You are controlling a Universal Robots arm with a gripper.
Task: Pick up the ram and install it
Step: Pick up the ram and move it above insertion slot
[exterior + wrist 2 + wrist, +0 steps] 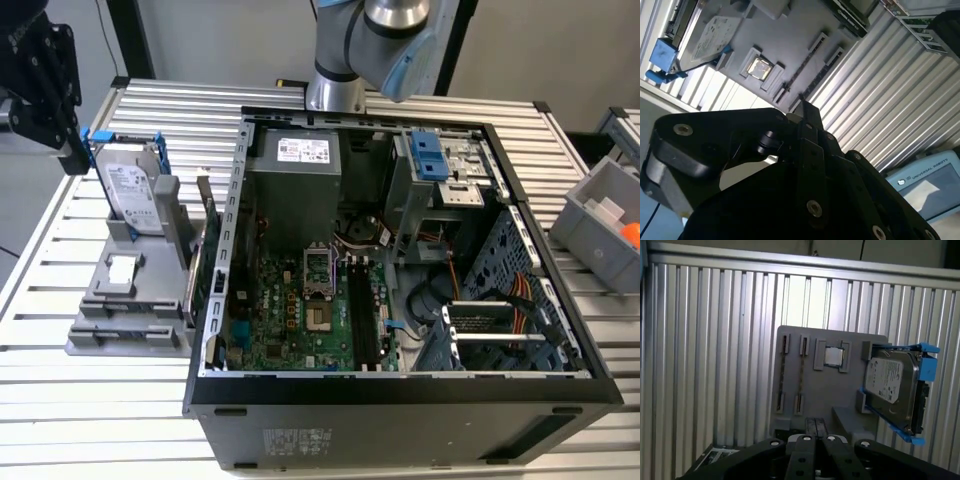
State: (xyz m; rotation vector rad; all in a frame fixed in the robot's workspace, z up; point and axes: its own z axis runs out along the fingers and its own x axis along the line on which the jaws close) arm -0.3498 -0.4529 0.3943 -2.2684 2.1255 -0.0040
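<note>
Exterior view: gripper (70, 150) is up at the exterior view's left, just beside the blue caddy (92, 134) of the hard drive (132, 190). It holds nothing. The ram (197, 265) stands on edge in the two narrow holders of the grey fixture (125, 325), to the left of the open PC case (400, 400) and well apart from the gripper. It is not yet in the long black slots (358, 315) on the motherboard (280, 320). Labels: a white sticker on the drive, a white one on the power supply (300, 180) and a grey one on the case front. The print is too small to read. A grey bin (600, 225) with something orange in it sits at the exterior view's right, on the slatted table (120, 420).

First wrist view: this looks down on the fixture. The fingers (810, 427) are together with nothing between them, over a bare patch near the ends of two narrow holders (782, 375). A CPU chip (833, 356) sits in its pocket, and the drive's label faces it. I can see blocks of print there but can't make them out.

Second wrist view: the gripper is seen side-on, its black links closing to a single tip (804, 107). A dark green board edge (850, 17) at the fixture rim looks like an expansion card. This view adds a light-blue teach pendant (927, 187) beyond the slats, with a line of lettering on its bezel.
</note>
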